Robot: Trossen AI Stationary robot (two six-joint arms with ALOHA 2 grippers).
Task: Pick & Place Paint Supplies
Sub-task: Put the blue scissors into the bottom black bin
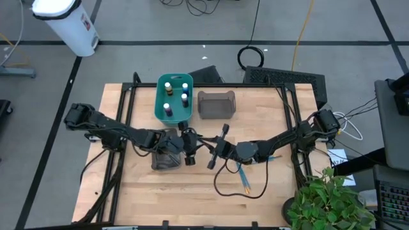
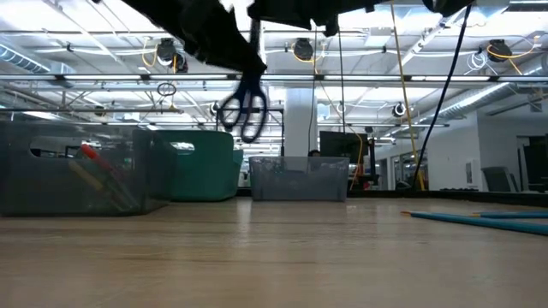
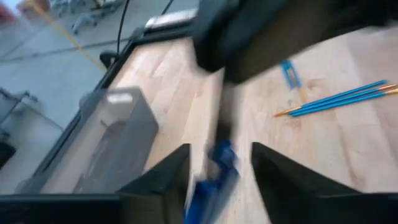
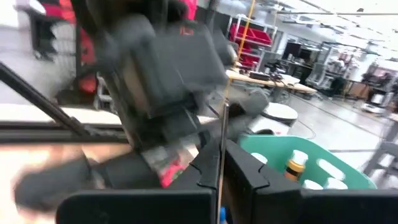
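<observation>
The bin holding the paint bottles (image 1: 174,96) stands toward the back of the bench (image 1: 160,191), and everything else sits relative to it. A second bin (image 1: 216,104) is just beside it on the right. A third bin (image 1: 167,155) lies in front of it, toward the left arm. The scissors (image 2: 243,111) hang above the bench in front of it, between the two hands. The brushes (image 1: 245,181) lie well apart, front right.

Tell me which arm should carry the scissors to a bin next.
Left, most likely. The right gripper is shut on the blade of the scissors, which hang in the air. The left gripper stands open around their blue handle. The grey bin lies close to both.
</observation>
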